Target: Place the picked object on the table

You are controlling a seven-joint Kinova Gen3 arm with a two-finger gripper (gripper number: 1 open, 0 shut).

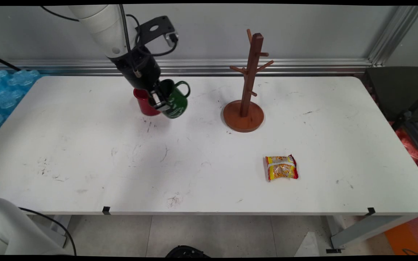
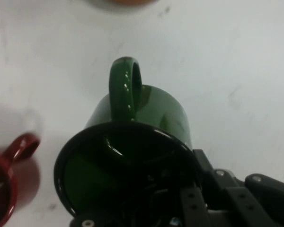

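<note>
The black gripper [image 1: 162, 100] has its jaws clamped on the rim of a glossy green mug [image 1: 174, 99], one finger inside the mouth and the other against the outer wall. The mug is tilted, its mouth turned toward the arm and its looped handle [image 1: 183, 86] pointing up and away, near the far edge of the tabletop [image 1: 85, 152], left of the middle. In the hand view the mug [image 2: 132, 142] shows a smooth, shiny glaze with a dark rim around its round opening, and the thick curved handle arches over the cylindrical body. Its base is clear of the tabletop.

Just beside it, on the side toward the left edge, stands a red mug [image 1: 144, 103], upright, partly hidden by the gripper; in the hand view its rounded handle [image 2: 21, 146] and a part of its rim show.

Further right near the far edge stands a wooden mug tree [image 1: 247, 81]: a round, flat, reddish-brown base, a straight dark post and short pegs slanting upward, all bare.

Toward the near right part of the tabletop lies a small crinkled snack packet [image 1: 281, 167], shiny yellow and red foil, flat on the scuffed white surface, well apart from the rest.
</note>
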